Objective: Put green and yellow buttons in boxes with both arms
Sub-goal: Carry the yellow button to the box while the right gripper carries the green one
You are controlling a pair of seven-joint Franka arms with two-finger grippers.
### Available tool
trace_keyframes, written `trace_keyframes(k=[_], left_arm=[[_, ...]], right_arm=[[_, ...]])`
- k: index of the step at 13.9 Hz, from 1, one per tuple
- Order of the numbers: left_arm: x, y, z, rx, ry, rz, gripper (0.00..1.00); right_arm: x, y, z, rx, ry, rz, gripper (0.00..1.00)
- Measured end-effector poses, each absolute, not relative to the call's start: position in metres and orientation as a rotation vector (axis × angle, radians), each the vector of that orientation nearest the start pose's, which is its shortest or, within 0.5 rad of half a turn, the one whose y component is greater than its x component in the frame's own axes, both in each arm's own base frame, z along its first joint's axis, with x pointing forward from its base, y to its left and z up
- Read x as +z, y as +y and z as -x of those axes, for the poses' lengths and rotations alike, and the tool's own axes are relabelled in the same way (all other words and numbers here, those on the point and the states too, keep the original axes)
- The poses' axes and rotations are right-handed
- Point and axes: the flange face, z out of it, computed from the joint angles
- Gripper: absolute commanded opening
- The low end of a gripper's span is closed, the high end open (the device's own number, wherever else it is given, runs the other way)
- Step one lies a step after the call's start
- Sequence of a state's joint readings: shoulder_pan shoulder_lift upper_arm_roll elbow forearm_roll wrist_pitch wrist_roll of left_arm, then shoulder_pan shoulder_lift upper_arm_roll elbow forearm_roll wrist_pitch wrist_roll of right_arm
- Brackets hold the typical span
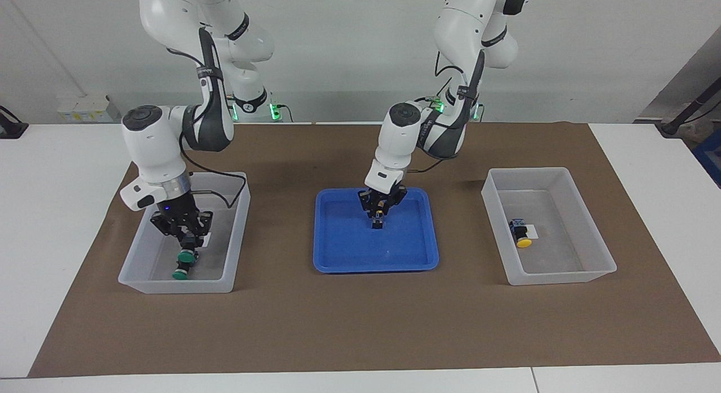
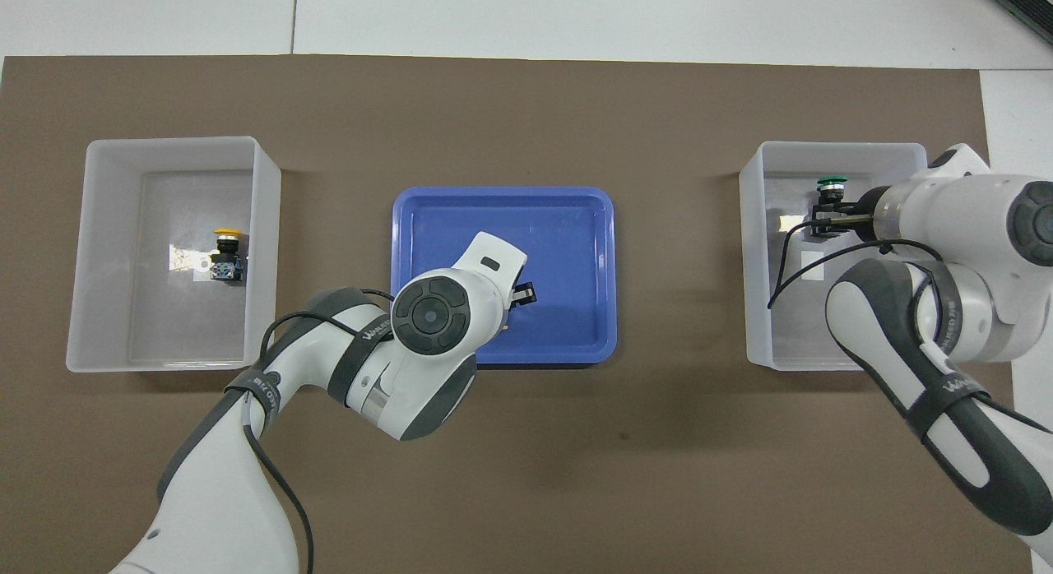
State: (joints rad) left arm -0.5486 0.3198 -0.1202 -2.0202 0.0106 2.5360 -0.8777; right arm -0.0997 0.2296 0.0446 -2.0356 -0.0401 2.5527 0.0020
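We see the right gripper (image 1: pixel 186 248) clamping a green button (image 1: pixel 185 258) inside the box (image 1: pixel 147 282) at lower left of the facing view; left gripper (image 1: pixel 378 215) in the blue tray (image 1: pixel 349 258) around a yellow button (image 1: pixel 378 217), grip unclear.

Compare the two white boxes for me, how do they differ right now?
The box at the right arm's end holds a lying green button and a second green button gripped by the right tool, which reaches into it. The box at the left arm's end holds one yellow button and no tool. Both are translucent white rectangular bins.
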Motion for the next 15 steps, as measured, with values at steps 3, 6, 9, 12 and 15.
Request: trace_keyframes(k=[3,6,9,12,15], left_arm=[[0.313,-0.378,-0.489,-0.204,-0.352,3.274,0.00],[0.313,-0.374,-0.492,-0.204,-0.366,3.268,0.00],[0.318,-0.364,-0.501,-0.166,-0.392,3.234,0.00],[0.349,-0.342,-0.525,-0.174,-0.465,3.203,0.00],[0.394,-0.303,-0.544,-0.218,-0.526,3.195,0.00]], right_arm=[[0.347,-0.034,-0.622,-0.435,0.045,3.133,0.00],[0.323,-0.034,-0.627,-0.427,0.045,3.130,0.00],[0.318,-0.035,-0.630,-0.433,0.045,3.129,0.39],[0.318,-0.035,-0.630,-0.432,0.046,3.129,0.77],[0.313,-0.035,-0.629,-0.421,0.047,3.130,0.91]])
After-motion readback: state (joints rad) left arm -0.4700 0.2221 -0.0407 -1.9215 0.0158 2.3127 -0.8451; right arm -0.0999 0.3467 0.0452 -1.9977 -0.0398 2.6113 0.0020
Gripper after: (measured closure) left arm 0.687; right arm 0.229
